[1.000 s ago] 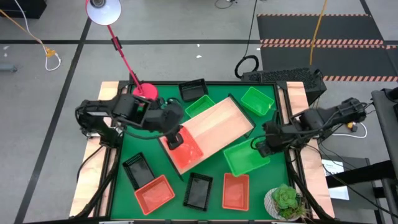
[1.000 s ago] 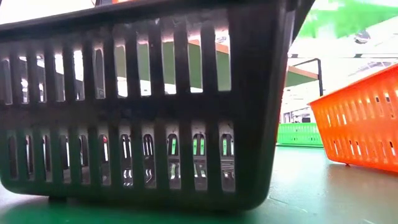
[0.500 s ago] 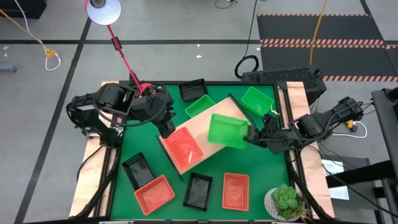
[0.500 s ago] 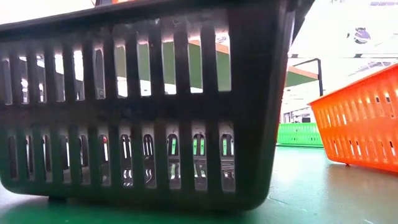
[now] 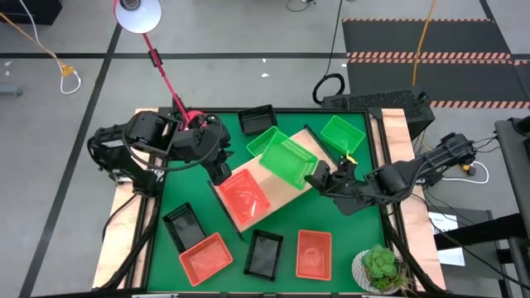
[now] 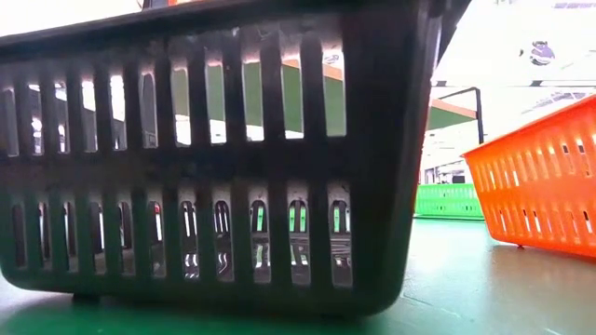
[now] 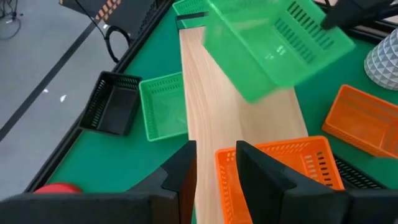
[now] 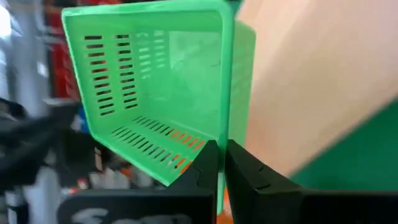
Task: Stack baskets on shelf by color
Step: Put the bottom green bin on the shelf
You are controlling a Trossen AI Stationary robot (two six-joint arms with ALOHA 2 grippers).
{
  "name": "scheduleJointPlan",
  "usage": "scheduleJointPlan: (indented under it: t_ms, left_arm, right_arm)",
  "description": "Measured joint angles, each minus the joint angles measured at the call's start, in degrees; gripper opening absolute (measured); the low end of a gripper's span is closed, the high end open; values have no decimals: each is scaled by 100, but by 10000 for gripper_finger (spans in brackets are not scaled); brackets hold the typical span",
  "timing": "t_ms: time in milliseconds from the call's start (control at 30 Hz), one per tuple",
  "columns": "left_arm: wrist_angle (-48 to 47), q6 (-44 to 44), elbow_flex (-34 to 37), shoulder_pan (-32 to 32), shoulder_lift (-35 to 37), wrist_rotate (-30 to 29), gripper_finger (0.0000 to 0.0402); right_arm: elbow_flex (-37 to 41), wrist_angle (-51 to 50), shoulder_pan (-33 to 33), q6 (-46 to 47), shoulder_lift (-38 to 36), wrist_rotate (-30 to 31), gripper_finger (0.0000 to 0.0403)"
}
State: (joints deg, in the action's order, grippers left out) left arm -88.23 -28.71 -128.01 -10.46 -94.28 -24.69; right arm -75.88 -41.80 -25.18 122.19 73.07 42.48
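Observation:
A green basket (image 5: 286, 156) hangs tipped over the light wooden shelf (image 5: 280, 190), with my right gripper (image 5: 317, 175) shut on its end nearest the right arm. An orange basket (image 5: 247, 197) stands on the shelf's near left end. My left gripper (image 5: 221, 171) hovers open just above that basket's far left corner (image 7: 219, 154), touching nothing. A second green basket (image 7: 163, 112) stands on the mat against the shelf's far side, beside a black basket (image 7: 112, 102). My right gripper pinches the rim of one wall (image 8: 222, 134) of the green basket between its two fingers, one finger (image 8: 205, 163) on the inner side and one on the outer. It comes slanting down from the table's right. The basket is lifted clear above the shelf and tilted.
A third green basket (image 5: 344, 132) stands at the far right. Two black baskets (image 5: 184, 223) (image 5: 265, 252) and two orange ones (image 5: 207, 255) (image 5: 313, 252) lie along the near edge. There is a potted plant (image 5: 381, 266) at the near right corner and a red lamp base (image 5: 195, 120) at the far left.
My right gripper has raised the green basket, already held in the air by the shelf's near right side, a little more, carried it toward the far left over the shelf, and rolled so that the basket tips. My left gripper has drawn back up and leftward from the orange basket, which stays put.

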Motion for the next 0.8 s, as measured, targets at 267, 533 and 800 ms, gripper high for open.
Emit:
scheduleJointPlan:
  t_ms: [267, 533, 800]
  left_arm:
    - [0, 169, 0, 5, 0, -80, 115]
    - [11, 203, 0, 130, 0, -92, 115]
    - [22, 36, 0, 96, 0, -92, 115]
  right_arm:
    - [2, 871, 242, -7, 497, 323, 5]
    - [0, 1181, 408, 14, 892, -235, 11]
    - [0, 533, 801, 37, 942, -356, 13]
